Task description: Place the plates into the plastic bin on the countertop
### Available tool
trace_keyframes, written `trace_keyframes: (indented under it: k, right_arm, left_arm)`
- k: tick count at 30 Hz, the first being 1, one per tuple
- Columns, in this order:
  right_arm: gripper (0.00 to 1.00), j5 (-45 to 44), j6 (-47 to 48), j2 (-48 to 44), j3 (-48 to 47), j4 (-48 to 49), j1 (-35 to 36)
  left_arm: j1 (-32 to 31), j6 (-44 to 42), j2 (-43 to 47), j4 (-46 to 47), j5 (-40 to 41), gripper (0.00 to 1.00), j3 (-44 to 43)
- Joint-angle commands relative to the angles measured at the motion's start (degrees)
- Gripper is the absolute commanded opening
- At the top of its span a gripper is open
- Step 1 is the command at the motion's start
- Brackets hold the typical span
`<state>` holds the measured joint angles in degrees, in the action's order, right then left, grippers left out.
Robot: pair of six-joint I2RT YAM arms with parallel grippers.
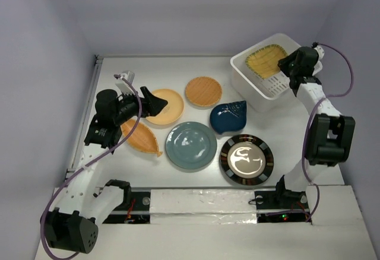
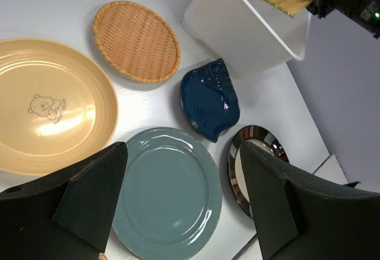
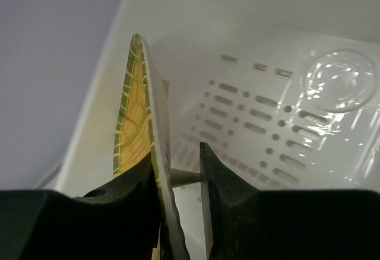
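Checker: Step in hand?

Annotator: Setting green-yellow ribbed plate [image 3: 133, 123] into plastic bin [image 3: 267, 111]. By the tilt, not yet down.

Checker: Jaws?

Annotator: On right gripper [image 3: 177, 165], jaws narrow, straddling the plate's near edge. One finger hard by the ribbed face, sliver of gap on the pale underside. Cannot tell whether truly pinching or merely bracketing. On left gripper [image 2: 183, 153], jaws spread wide with nothing between, hovering above grey-blue plate [image 2: 169, 192] and yellow plate [image 2: 47, 105].

Checker: Plate versus jaws and bin?

Annotator: On edge, running straight out from between the jaws, close along one side wall, above the slotted floor. From overhead: tilted in the bin's far-left part, gripper at its right edge.

Checker: Doing it well?

Annotator: Lower slowly, tip flat toward the slotted floor, keep clear of the flared rim, open only once supported. Otherwise risk of a clatter, or of an upright lean eating room needed for the rest.

Checker: Rest?

Annotator: Six out on the surface [image 1: 172, 70], outside the bin: those two, plus orange woven plate [image 1: 203, 91], dark-blue leaf plate [image 1: 228, 116], orange leaf plate [image 1: 141, 136] and black-rimmed plate [image 1: 247, 159].
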<state>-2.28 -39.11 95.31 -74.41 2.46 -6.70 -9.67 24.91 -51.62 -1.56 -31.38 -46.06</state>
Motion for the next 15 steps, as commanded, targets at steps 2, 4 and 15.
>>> trace_keyframes:
  k: [2, 4, 15]
  right_arm:
    - [0.0, -6.0, 2.6, 3.9, -8.1, -5.0, 0.1]
    - [0.0, -6.3, 3.8, 6.9, -10.6, -7.3, 0.1]
    - [0.7, -10.5, 6.9, 6.0, -9.3, -10.5, 0.1]
  left_arm:
    - [-1.2, -2.1, 1.8, -0.4, 1.0, 0.74, 0.0]
    - [-1.2, -2.3, 1.9, -0.5, 1.2, 0.74, -0.1]
    - [-2.3, -2.6, 2.7, -1.1, 2.4, 0.74, -0.2]
